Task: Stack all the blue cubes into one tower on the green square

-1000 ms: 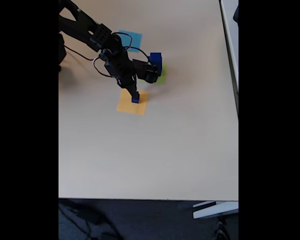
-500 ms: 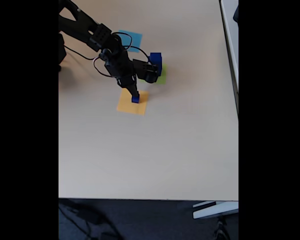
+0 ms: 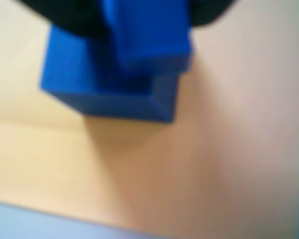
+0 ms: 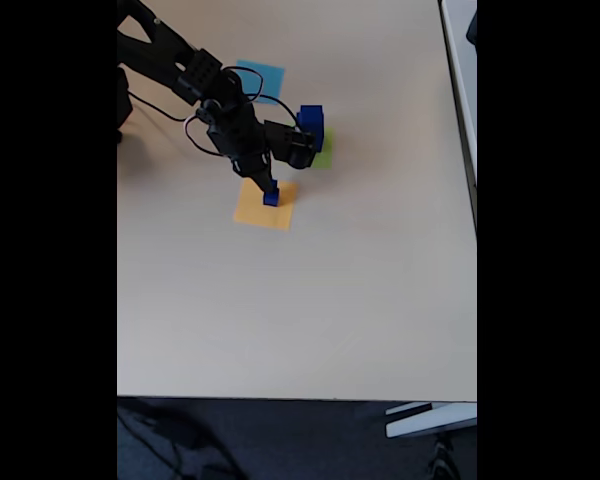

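So here's where I'm at: in the fixed view there's already a blue stack (image 4: 312,122) sitting on the green square (image 4: 323,153), looks like two cubes, though the arm covers part of it so I wouldn't swear to the count. The gripper (image 4: 270,193) is down on the orange square (image 4: 265,206), right at the small blue cube (image 4: 271,199) sitting on it. The wrist view is blurry but shows the cube (image 3: 114,74) right under a second blue cube between the fingers, with orange paper underneath. Honestly I can't tell whether the jaws are clamped on it or just straddling it. The light blue square (image 4: 263,75) looks bare. So I'd say part of the tower is built, and what's left is lifting these last two cubes and setting them on top.
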